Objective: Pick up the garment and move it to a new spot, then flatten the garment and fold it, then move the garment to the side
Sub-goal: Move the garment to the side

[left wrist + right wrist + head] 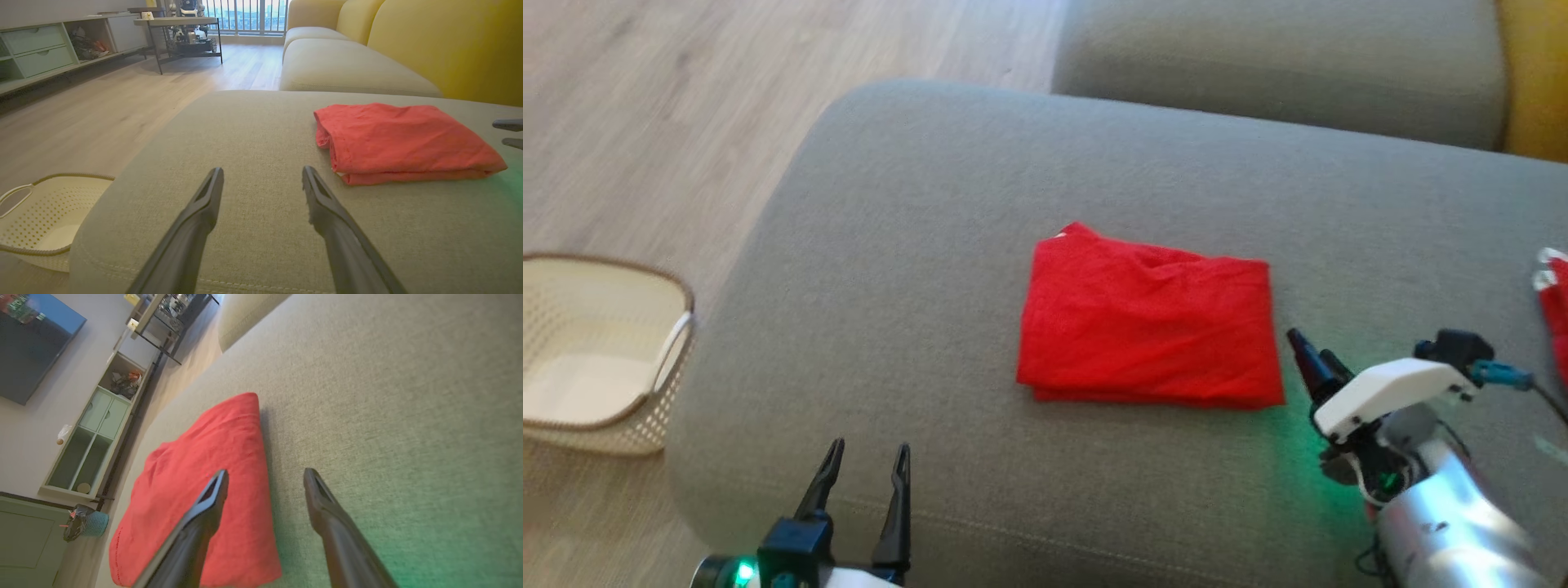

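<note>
Currently folded garment lies just beside spread right fingers.

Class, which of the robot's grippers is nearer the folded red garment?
Right. The right gripper sits just off the right edge of the garment; the left gripper hangs farther away, toward the front of the cushion.

Two red garments, one pale basket, two hands, two grey cushions.

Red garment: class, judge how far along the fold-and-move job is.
Done: the red garment lies folded in a rectangle on the sofa cushion. In hand: the right gripper, open, sits beside its edge, gripping nothing. Left: moving it aside.
</note>
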`<state>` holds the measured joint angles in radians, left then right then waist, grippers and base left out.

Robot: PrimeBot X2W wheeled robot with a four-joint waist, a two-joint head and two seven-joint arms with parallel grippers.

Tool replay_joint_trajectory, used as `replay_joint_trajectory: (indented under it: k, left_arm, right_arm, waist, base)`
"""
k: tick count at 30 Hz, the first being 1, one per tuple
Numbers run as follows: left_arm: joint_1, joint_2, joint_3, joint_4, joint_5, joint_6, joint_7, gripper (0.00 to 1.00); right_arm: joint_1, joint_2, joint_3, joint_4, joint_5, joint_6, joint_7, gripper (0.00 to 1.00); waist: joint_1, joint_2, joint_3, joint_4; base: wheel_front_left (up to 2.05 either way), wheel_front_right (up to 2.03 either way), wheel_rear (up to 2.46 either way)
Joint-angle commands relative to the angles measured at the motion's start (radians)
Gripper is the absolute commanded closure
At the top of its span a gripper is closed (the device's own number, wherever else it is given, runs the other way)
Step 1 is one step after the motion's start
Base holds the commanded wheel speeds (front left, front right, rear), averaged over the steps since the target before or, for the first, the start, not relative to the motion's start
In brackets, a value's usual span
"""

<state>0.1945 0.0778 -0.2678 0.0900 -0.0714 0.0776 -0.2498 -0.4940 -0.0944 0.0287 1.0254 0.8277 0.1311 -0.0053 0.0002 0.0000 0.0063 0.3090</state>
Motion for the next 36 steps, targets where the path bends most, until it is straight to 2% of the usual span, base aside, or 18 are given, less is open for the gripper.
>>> replay_joint_trajectory:
  k: [1,2,7,10,11,12,14,15,16,23,29,34,36]
  left_arm:
    - [-0.056,-0.012,0.028,-0.026,0.002,-0.005,-0.012,0.00]
    - [-0.061,-0.013,0.027,-0.022,0.002,-0.005,-0.012,0.00]
    - [-0.075,-0.015,0.023,-0.010,0.002,-0.006,-0.012,0.00]
    - [-0.081,-0.016,0.024,-0.007,0.003,-0.006,-0.012,0.00]
    - [-0.083,-0.017,0.024,-0.007,0.003,-0.006,-0.012,0.00]
    - [-0.086,-0.017,0.025,-0.006,0.003,-0.005,-0.012,0.00]
    - [-0.090,-0.017,0.026,-0.007,0.004,-0.004,-0.012,0.00]
    - [-0.091,-0.018,0.026,-0.007,0.004,-0.003,-0.012,0.00]
    - [-0.093,-0.018,0.027,-0.007,0.003,-0.003,-0.012,0.00]
    - [-0.093,-0.020,0.033,-0.015,-0.001,0.002,-0.012,0.00]
    - [-0.097,-0.022,0.042,-0.016,-0.004,0.003,-0.012,0.00]
    - [-0.114,-0.024,0.048,-0.032,-0.015,0.002,-0.012,0.00]
    - [-0.115,-0.024,0.048,-0.032,-0.014,0.001,-0.012,0.00]
  right_arm:
    - [-0.055,-0.008,0.015,-0.020,0.014,0.000,0.008,0.22]
    - [-0.063,-0.014,0.011,-0.010,0.029,0.000,0.020,0.26]
    - [-0.092,-0.023,0.002,0.024,0.090,0.000,0.066,0.09]
    - [-0.096,-0.020,0.014,0.041,0.106,0.000,0.085,0.05]
    - [-0.095,-0.018,0.022,0.046,0.108,0.000,0.091,0.08]
    - [-0.094,-0.015,0.029,0.050,0.112,0.000,0.098,0.16]
    - [-0.092,-0.011,0.039,0.053,0.121,0.000,0.104,0.59]
    - [-0.090,-0.009,0.045,0.051,0.126,0.000,0.106,0.91]
    - [-0.089,-0.007,0.051,0.049,0.131,0.000,0.108,1.00]
    - [-0.085,-0.029,0.122,-0.036,0.138,0.000,0.076,1.00]
    - [-0.110,-0.093,0.191,-0.103,0.110,0.000,0.042,1.00]
    - [-0.152,-0.163,0.203,-0.128,0.099,0.000,0.020,1.00]
    - [-0.160,-0.178,0.201,-0.131,0.098,0.000,0.013,1.00]
  waist:
    - [-0.0002,0.0000,0.026,0.027]
    - [-0.0002,0.0000,0.032,0.035]
    - [-0.0002,0.0000,0.052,0.057]
    - [-0.0002,0.0000,0.057,0.062]
    - [-0.0002,0.0000,0.059,0.062]
    - [-0.0002,0.0000,0.060,0.062]
    - [-0.0002,0.0000,0.062,0.059]
    - [-0.0002,0.0000,0.063,0.057]
    - [-0.0002,0.0000,0.064,0.054]
    - [-0.0002,0.0000,0.071,-0.005]
    - [-0.0002,0.0000,0.078,-0.108]
    - [-0.0002,0.0000,0.084,-0.190]
    - [-0.0002,0.0000,0.085,-0.204]
  base:
    - [0.00,0.00,0.00]
    - [0.00,0.00,0.00]
    - [0.00,0.00,0.00]
    - [0.00,0.00,0.00]
    - [0.00,0.00,0.00]
    - [0.00,0.00,0.00]
    - [0.00,0.00,0.00]
    - [0.00,0.00,0.00]
    - [0.00,0.00,0.00]
    - [0.00,0.00,0.00]
    - [0.00,0.00,0.00]
    - [0.00,0.00,0.00]
    - [0.00,0.00,0.00]
